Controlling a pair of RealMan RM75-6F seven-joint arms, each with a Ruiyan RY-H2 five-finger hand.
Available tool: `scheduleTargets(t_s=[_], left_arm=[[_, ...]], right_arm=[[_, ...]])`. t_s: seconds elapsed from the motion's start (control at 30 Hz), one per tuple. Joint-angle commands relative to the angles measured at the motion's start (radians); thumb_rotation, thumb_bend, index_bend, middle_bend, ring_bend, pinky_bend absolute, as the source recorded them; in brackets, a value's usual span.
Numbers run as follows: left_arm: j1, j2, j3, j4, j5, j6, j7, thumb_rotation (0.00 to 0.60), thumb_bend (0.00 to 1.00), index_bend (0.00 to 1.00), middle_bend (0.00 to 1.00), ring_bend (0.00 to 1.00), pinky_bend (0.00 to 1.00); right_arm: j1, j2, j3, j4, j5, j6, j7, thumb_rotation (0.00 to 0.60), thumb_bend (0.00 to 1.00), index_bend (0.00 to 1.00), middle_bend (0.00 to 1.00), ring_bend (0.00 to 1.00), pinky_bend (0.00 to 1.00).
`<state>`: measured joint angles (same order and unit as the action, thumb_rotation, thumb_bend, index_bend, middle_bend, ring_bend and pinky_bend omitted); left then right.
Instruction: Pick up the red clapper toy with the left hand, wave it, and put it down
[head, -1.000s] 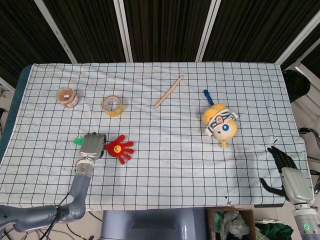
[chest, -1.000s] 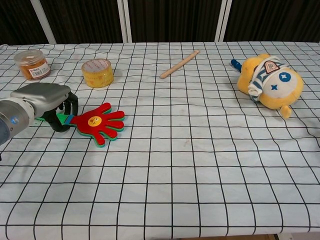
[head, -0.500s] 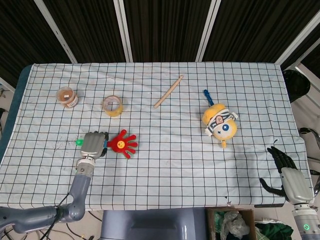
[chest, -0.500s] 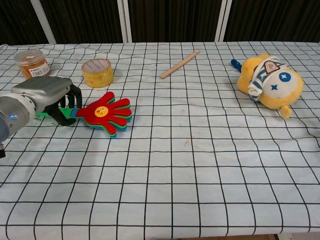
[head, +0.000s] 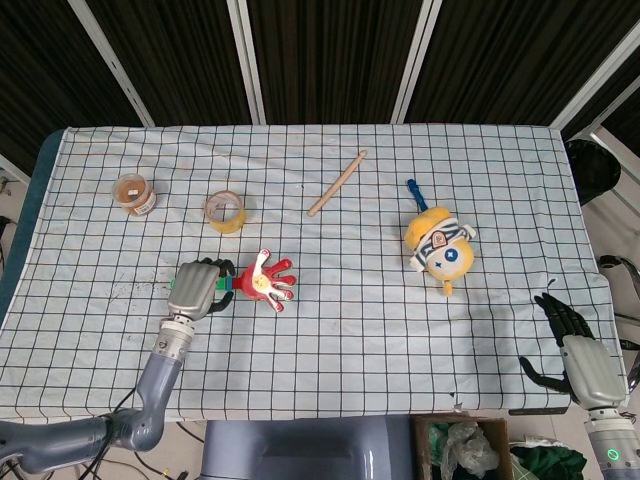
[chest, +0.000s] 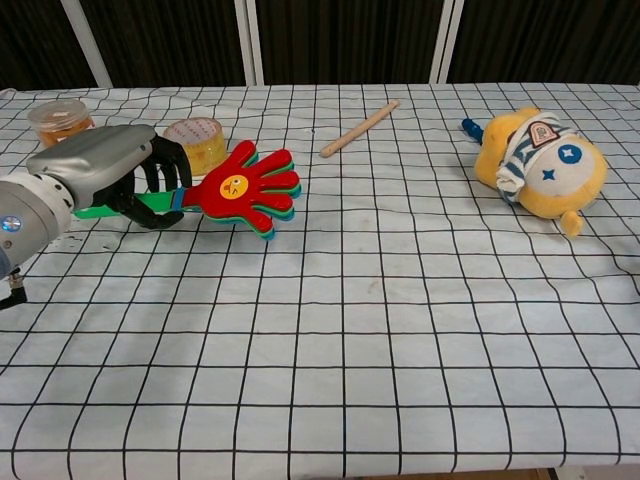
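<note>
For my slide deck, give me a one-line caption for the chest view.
Left hand holds the red clapper toy by its handle above the checkered table.

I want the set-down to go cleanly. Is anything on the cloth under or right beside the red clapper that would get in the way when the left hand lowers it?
Nothing visible does. The left hand holds the clapper by its green handle over bare checked cloth. The tape roll lies nearest, farther back.
</note>
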<state>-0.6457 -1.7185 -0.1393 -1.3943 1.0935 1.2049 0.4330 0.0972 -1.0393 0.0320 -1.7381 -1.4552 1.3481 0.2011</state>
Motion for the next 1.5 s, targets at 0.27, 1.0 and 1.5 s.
scheduleTargets(t_s=[0.27,1.0,1.5], left_arm=[[0.014,0.014,-0.001,-0.016,0.046,-0.005,-0.043,0.6,0.75,0.52,0.59,0.48,0.64],[0.036,0.006,-0.007,-0.008,0.166,0.029,-0.141,0.6,0.74,0.64,0.85,0.79,0.98],[0.074,0.026,0.021,-0.048,0.519,0.308,-0.47,0.6,0.74,0.64,0.85,0.79,0.98]], right_arm=[[0.0,0.002,0.0,0.0,-0.001,0.001,0.003,0.6,0.29,0.0,0.0,0.0,0.06],[-0.001,0.002,0.0,0.0,-0.001,0.001,0.003,0.6,0.28,0.0,0.0,0.0,0.06],[0.0,0.002,0.0,0.0,0.002,-0.002,0.002,0.6,0.28,0.0,0.0,0.0,0.06]])
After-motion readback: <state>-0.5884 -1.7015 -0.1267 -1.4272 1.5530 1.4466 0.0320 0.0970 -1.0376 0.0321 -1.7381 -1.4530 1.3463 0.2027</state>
